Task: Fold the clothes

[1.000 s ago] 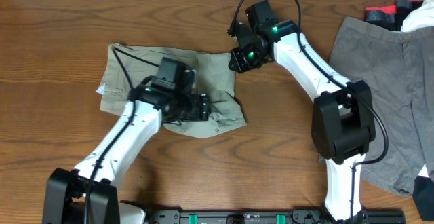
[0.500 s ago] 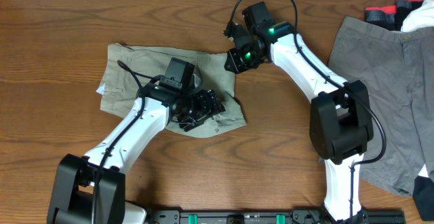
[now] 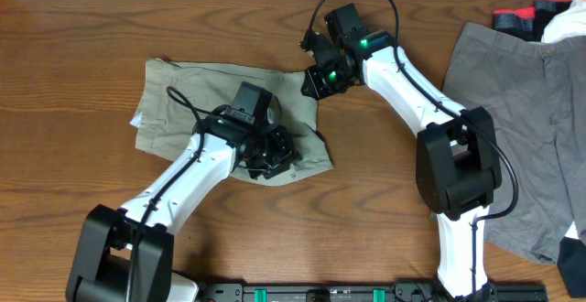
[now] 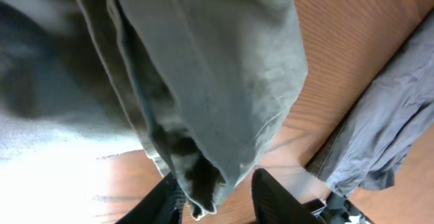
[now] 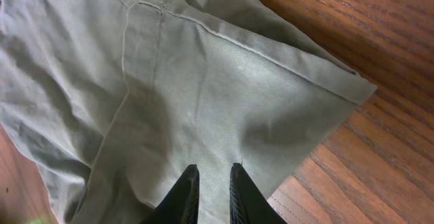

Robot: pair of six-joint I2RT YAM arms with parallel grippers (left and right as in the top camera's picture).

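One pinch holds the khaki shorts (image 3: pixel 183 96), left end effector (image 4: pixel 215 195) at the near hem, right end effector (image 5: pixel 211 187) empty near the far corner; we judge the cloth light and limp.

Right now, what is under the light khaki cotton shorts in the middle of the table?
The brown wooden table shows around the light khaki cotton shorts, and past their hem in the left wrist view. Anything beneath the flat cloth is hidden.

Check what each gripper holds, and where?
Right gripper is empty above the khaki shorts near a hemmed corner. Left gripper straddles a bunched fold at their edge; grip unclear.
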